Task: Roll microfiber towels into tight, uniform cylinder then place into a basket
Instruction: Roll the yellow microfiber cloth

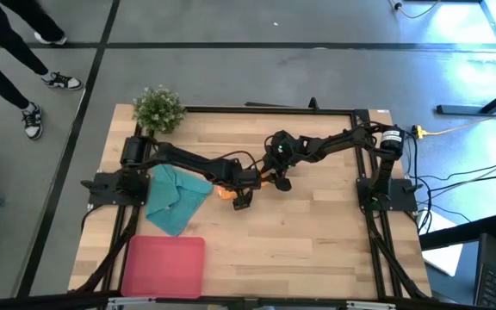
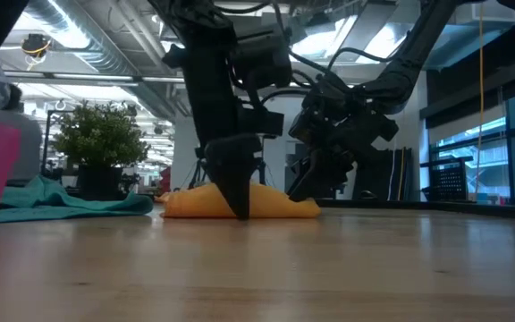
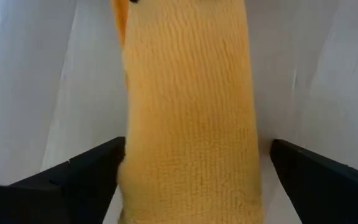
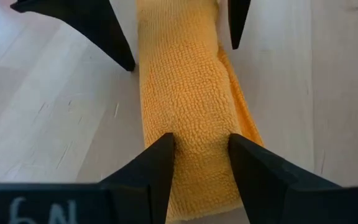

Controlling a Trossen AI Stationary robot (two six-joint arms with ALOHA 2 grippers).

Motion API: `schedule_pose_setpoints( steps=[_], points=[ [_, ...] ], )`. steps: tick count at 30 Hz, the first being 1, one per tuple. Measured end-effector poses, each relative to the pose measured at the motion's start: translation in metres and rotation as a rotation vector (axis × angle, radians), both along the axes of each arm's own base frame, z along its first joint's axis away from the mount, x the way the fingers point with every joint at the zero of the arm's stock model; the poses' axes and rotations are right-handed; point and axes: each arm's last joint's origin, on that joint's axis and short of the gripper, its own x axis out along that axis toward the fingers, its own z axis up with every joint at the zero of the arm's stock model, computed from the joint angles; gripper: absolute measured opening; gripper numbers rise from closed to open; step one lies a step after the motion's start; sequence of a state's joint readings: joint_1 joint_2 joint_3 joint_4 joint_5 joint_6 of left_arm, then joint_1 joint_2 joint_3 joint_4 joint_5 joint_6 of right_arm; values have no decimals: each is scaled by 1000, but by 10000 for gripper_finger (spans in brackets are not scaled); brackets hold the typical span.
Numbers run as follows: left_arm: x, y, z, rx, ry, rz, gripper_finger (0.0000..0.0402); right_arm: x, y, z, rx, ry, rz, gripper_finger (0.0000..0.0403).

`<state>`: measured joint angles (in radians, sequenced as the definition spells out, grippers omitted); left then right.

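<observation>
The bright orange microfiber towel (image 4: 188, 106) is soft cloth with a nubby, looped pile. The pale wooden tabletop (image 1: 300, 232) looks smooth and matt, its planks grained. The crumpled teal cloth towel (image 1: 172, 198) seems similarly soft; the pink-red rectangular basket (image 1: 164, 265) is probably matt plastic.

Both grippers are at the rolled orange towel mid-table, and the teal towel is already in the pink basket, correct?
Not quite. The high view shows the teal towel lying crumpled on the table beside the left arm, outside the pink basket, which holds nothing. The rest holds: left gripper and right gripper are both at the orange towel.
</observation>
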<state>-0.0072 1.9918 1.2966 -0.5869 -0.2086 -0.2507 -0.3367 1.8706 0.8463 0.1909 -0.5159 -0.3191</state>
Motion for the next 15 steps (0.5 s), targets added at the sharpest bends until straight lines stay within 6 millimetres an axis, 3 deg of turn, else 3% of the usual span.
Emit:
schedule_pose_setpoints(
  steps=[15],
  points=[
    [0, 2, -2, 16, 4, 17, 394, 0, 0, 0, 1, 1, 0, 157]
  ],
)
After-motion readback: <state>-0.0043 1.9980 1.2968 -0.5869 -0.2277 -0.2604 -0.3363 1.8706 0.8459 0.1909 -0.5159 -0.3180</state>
